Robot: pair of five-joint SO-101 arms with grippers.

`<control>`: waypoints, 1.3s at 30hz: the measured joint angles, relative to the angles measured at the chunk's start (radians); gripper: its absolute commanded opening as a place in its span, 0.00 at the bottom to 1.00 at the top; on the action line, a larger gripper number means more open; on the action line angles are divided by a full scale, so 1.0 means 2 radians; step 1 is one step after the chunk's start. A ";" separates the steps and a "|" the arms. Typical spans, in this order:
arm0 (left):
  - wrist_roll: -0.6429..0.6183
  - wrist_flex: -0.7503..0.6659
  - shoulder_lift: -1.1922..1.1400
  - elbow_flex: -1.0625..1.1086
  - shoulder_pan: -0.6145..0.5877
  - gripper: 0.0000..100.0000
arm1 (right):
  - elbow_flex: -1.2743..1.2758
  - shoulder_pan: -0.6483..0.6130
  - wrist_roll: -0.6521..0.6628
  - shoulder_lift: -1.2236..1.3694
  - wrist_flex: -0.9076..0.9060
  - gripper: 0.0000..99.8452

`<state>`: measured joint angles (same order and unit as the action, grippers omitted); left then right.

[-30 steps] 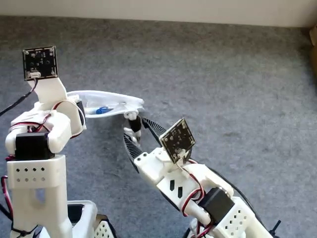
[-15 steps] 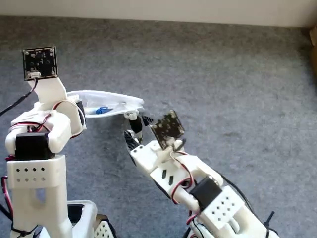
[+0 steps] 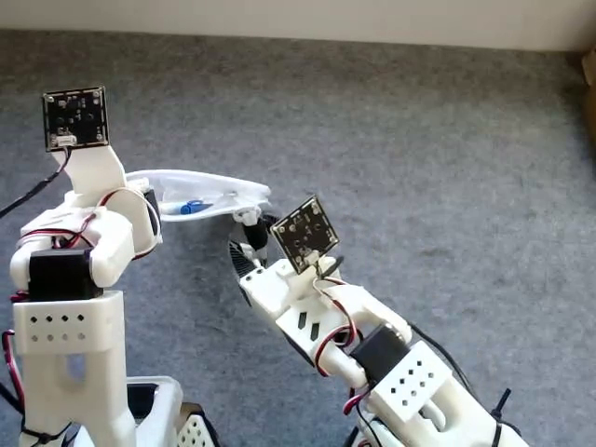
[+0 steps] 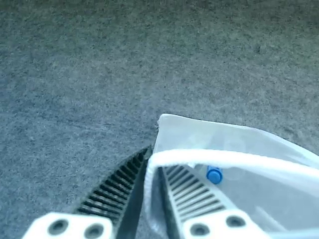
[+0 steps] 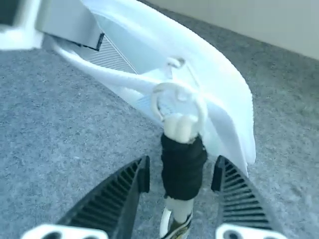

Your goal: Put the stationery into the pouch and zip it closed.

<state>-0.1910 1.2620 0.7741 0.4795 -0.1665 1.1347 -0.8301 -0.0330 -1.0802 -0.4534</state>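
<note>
So the pouch [image 3: 209,197] is up off the carpet [image 3: 419,140], strung between the two grippers. The left gripper [image 4: 152,162] is clenched on one end of it, with the pouch edge pinched between its fingers. At least one bit of stationery is inside: a blue item [image 4: 214,175] sits in the pouch just past the left gripper's fingertips, and it shows through the clear wall from above too [image 3: 191,208]. I can't tell what else is in there, since the rest is too hazy.

The zipping part looks not done. The mouth gapes along the top, and the two zip edges spread apart from the slider at the far end.

That's where the right gripper [image 5: 180,167] is. Its fingers are spread, one on each side of the black-wrapped pull [image 5: 183,159] hanging from the slider ring. There's a gap on both sides, so it's straddling the pull, not gripping it.

My read is that loading is done or nearly so. What's left is to close on the pull and drag it towards the left gripper while that one holds the pouch taut.
</note>
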 measured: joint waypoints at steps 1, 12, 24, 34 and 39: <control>0.000 0.000 0.000 0.000 0.000 0.01 | 0.000 0.000 0.000 0.000 0.000 0.20; 0.000 -0.003 0.000 0.010 0.000 0.01 | 0.000 0.000 0.000 0.000 0.000 0.20; 0.000 -0.004 0.000 0.012 -0.001 0.01 | -0.036 0.000 0.000 0.000 0.000 0.20; 0.000 -0.004 0.000 0.012 -0.001 0.01 | -0.037 0.006 0.000 0.000 0.000 0.07; 0.000 -0.004 0.000 0.012 -0.001 0.01 | -0.037 0.025 0.000 0.000 0.000 0.00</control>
<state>-0.1910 1.2543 0.7741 0.5040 -0.1680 1.0610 -0.7795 -0.0330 -1.0802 -0.4534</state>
